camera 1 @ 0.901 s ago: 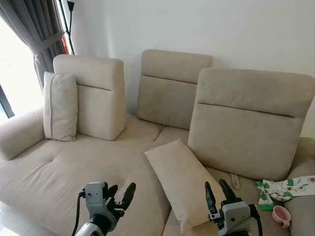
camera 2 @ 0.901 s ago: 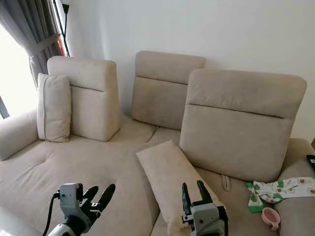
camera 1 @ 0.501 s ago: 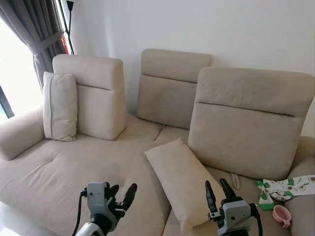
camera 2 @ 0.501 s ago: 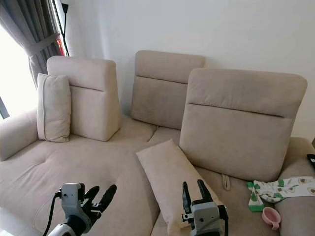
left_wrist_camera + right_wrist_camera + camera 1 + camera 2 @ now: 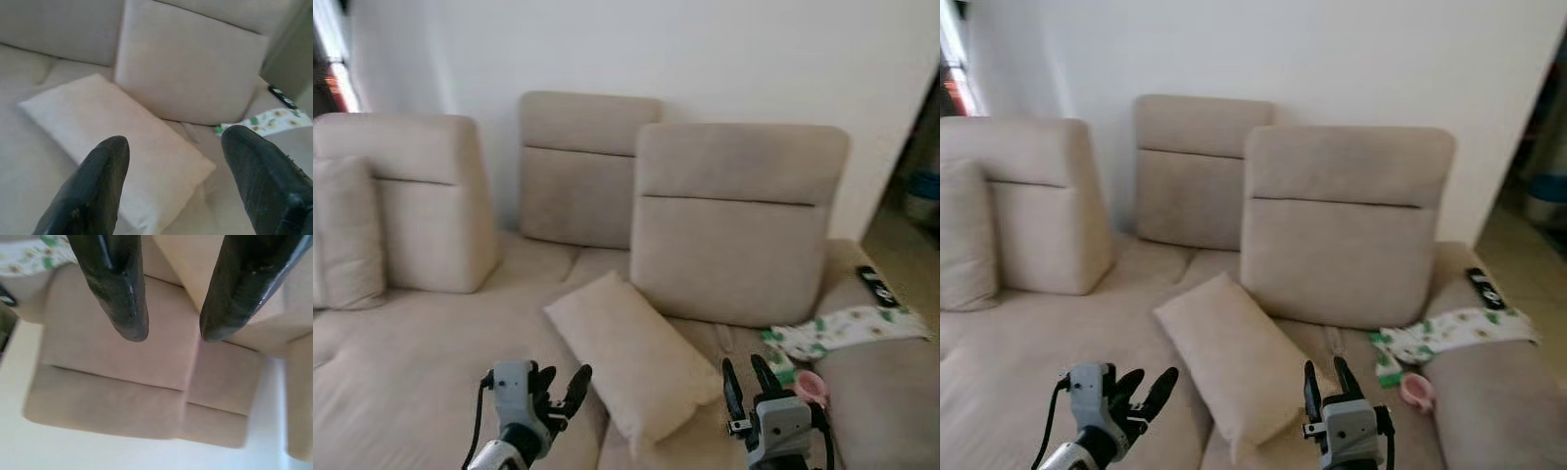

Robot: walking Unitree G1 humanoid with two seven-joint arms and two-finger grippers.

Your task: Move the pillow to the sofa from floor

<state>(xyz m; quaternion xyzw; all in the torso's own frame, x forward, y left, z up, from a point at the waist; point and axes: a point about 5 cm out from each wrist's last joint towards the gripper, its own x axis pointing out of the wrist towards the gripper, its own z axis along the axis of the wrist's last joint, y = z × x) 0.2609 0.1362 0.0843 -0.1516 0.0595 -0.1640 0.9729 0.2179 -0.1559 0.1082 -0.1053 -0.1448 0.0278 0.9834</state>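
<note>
Pillow [image 5: 631, 367] is laid on sofa [image 5: 401, 362] | left gripper [image 5: 558, 392] and right gripper [image 5: 747, 380] are spread, empty | camera was turned right | task is judged done.

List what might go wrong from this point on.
1. The pillow lies diagonally on the sofa's seat, one end by the backrest; it may slide back to the floor.
2. Both tools, left and right, are open and empty beside the pillow; a swing might nudge it off.
3. The pink cup and patterned cloth sit close to the right tool.
</note>
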